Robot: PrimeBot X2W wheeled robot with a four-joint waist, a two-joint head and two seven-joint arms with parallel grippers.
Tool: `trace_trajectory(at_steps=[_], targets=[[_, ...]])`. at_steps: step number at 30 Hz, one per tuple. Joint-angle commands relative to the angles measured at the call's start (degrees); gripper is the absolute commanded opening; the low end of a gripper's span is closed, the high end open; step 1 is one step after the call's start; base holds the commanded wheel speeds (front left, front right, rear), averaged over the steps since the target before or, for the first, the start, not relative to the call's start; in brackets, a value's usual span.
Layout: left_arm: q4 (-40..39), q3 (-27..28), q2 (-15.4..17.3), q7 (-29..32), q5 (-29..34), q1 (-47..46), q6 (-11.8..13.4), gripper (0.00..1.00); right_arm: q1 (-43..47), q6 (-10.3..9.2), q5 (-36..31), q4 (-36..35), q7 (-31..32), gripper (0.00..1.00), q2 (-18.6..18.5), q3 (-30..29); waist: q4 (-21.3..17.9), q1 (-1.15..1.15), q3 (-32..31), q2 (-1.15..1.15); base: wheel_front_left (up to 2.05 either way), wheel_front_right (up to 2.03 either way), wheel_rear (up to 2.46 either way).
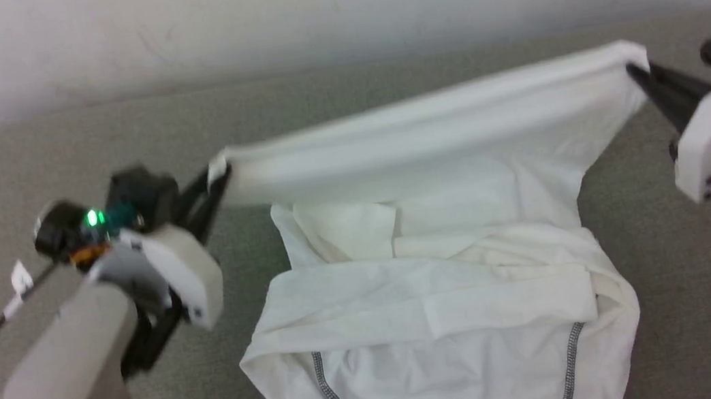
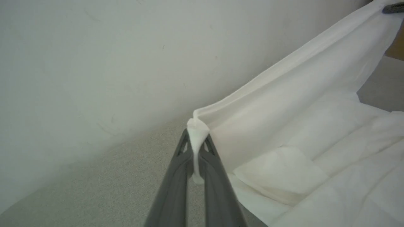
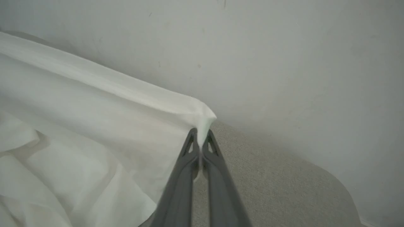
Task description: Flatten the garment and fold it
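**Ana:** Where is the garment (image 1: 441, 325)?

**Ben:** Most of it lies in a soft white heap in the middle of the bench (image 1: 682, 280). It has lots of folds and bumps. Its far edge is up in the air, pulled into a long band from side to side.

**Ana:** What holds that edge up?

**Ben:** The left tool (image 1: 215, 177) pinches the left corner. The right tool (image 1: 640, 74) pinches the right corner. Each tool is pressed together with a small bit of white cloth squeezed between its fingers.

**Ana:** How do you think the cloth will behave?

**Ben:** I think it is very light, thin and floppy. It bends anywhere and sags where nothing holds it. It will not break. But only a tiny tip sits in each tool, so a hard tug may let it slip out.

**Ana:** Where is a good place to grab it?

**Ben:** At the corners and along the edges, I think. The grey stitching (image 1: 336, 394) near the front shows where the seams run.

**Ana:** What is around it?

**Ben:** The grey bench goes out on both sides. A pale wall (image 1: 330, 4) stands behind it.
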Motion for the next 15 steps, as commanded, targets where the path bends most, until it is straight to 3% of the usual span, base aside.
trace_trajectory(at_steps=[1, 8, 15], targets=[[-1.8, -0.2, 1.3, 0.6, -0.7, 2.6, 1.0, 0.00, 2.0, -0.14, 0.9, -1.2, -0.2, 0.00, -1.0, -0.3, -0.1, 0.02, -4.9, 0.00, 0.00, 0.00, 0.00], [-19.2, -3.3, 9.5, 7.4, -3.7, 18.3, 5.9, 0.00, 16.9, -0.14, 3.7, -15.7, 3.5, 0.00, -7.9, -1.4, 0.0, 0.02, -7.0, 0.00, 0.00, 0.00, 0.00], [-25.3, -6.5, 13.9, 10.6, -4.8, 26.8, 8.0, 0.00, 29.8, -0.14, 2.6, -27.9, 11.0, 0.00, -12.7, -3.9, -0.2, 0.02, -6.3, 0.00, 0.00, 0.00, 0.00]])
